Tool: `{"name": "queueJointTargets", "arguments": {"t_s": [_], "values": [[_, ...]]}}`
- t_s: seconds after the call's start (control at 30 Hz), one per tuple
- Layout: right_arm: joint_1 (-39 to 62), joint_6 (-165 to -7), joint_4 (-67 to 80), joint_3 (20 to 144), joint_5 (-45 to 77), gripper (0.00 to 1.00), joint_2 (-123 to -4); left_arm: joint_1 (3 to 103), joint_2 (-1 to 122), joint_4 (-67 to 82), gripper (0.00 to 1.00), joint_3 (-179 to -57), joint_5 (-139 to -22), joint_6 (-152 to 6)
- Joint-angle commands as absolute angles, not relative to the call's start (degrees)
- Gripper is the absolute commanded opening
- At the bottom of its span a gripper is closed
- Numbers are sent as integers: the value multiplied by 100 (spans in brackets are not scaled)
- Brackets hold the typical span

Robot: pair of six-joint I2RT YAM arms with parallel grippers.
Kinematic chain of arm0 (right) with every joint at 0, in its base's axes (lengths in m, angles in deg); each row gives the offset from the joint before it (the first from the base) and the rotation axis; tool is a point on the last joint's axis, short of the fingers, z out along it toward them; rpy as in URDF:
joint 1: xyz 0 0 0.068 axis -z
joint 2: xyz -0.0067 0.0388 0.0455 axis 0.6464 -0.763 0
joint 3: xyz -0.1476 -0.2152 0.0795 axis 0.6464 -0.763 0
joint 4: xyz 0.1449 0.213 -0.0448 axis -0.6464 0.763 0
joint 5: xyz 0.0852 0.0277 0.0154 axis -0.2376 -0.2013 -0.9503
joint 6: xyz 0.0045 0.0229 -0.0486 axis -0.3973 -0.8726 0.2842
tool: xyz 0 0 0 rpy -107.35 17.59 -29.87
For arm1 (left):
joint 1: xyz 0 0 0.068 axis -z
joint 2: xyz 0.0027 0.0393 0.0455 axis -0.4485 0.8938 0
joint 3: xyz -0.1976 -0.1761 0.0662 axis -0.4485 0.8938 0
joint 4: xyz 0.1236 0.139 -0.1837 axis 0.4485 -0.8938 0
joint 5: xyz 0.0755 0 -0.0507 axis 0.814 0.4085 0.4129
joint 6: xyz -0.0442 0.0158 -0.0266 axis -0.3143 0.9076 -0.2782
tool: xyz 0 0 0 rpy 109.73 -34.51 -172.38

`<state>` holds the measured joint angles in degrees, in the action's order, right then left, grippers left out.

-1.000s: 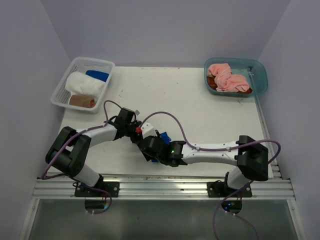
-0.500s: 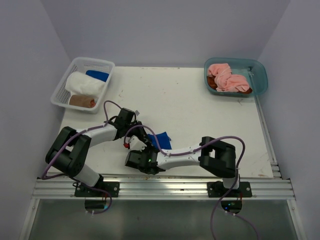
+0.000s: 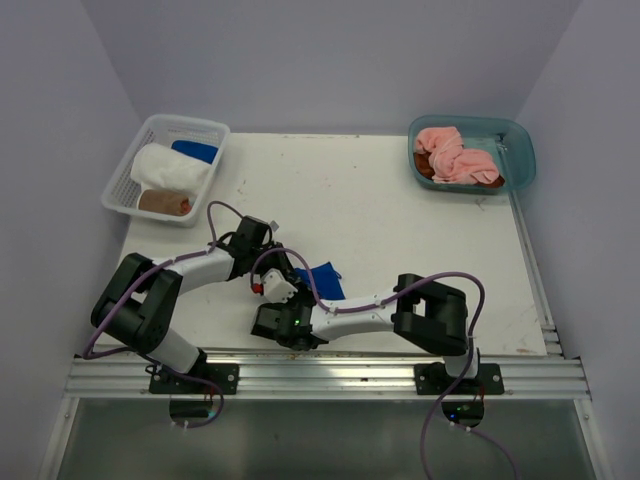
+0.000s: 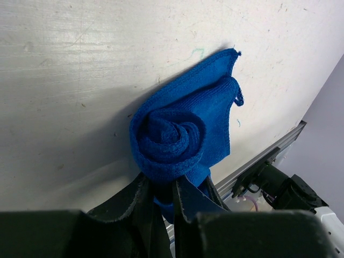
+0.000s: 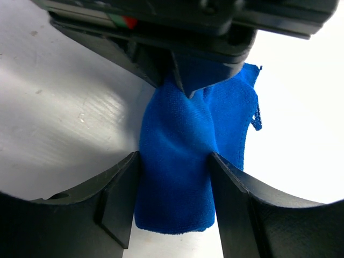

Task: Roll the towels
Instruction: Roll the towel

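Holding the core firmly while the loose tail is wound on should stop the roll slackening, I judge. The blue towel (image 4: 180, 134) lies rolled by the worktop's (image 3: 400, 230) near edge. The left fingers (image 4: 142, 201) pinch its spiral end, and the right fingers (image 5: 121, 201) stand part open around its body, one at each flank.

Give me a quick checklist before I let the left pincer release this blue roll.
1. Blue towel wound into a spiral: ok.
2. Left pincer clamped on the roll's end: ok.
3. Right pincer astride the roll, fingers on both sides: ok.
4. Right pincer squeezing firmly enough to hold alone: cannot tell.
5. Loose corner tucked in: not ok, a flap sticks out past the roll.
6. Free slot in the basket: cannot tell.
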<state>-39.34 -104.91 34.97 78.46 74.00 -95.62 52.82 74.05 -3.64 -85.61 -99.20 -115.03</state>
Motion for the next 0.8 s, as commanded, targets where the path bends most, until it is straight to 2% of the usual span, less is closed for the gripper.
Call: {"name": "queueJointTargets", "arguments": {"t_s": [0.0,0.2,0.33,0.4,0.5,0.6,0.67,0.7,0.77], "values": [[-3936,-10835,3652,7828,7933,58,-9322,5284,7328,-448,20,-8642,-9876,-11495],[-3936,-10774,3670,7863,7898,63,-9506,5293,7372,-501,20,-8712,-9876,-11460],[-3892,-10668,3381,7723,7653,72,-9463,5284,7398,-492,20,-8704,-9876,-11442],[-3822,-10659,3301,7635,7530,72,-9428,5293,7390,-492,20,-8695,-9876,-11451],[-3769,-10607,3099,7521,7354,58,-9322,5284,7390,-484,20,-8704,-9884,-11451],[-3751,-10580,2958,7476,7169,40,-9287,5293,7390,-483,20,-8712,-9884,-11451],[-3725,-10598,2949,7476,7081,33,-9287,5293,7363,-492,20,-8695,-9876,-11451],[-3699,-10615,2914,7459,7011,26,-9269,5284,7354,-501,20,-8695,-9876,-11451],[-3637,-10650,2870,7389,6932,22,-9173,5293,7311,-527,20,-8704,-9867,-11451]]}}
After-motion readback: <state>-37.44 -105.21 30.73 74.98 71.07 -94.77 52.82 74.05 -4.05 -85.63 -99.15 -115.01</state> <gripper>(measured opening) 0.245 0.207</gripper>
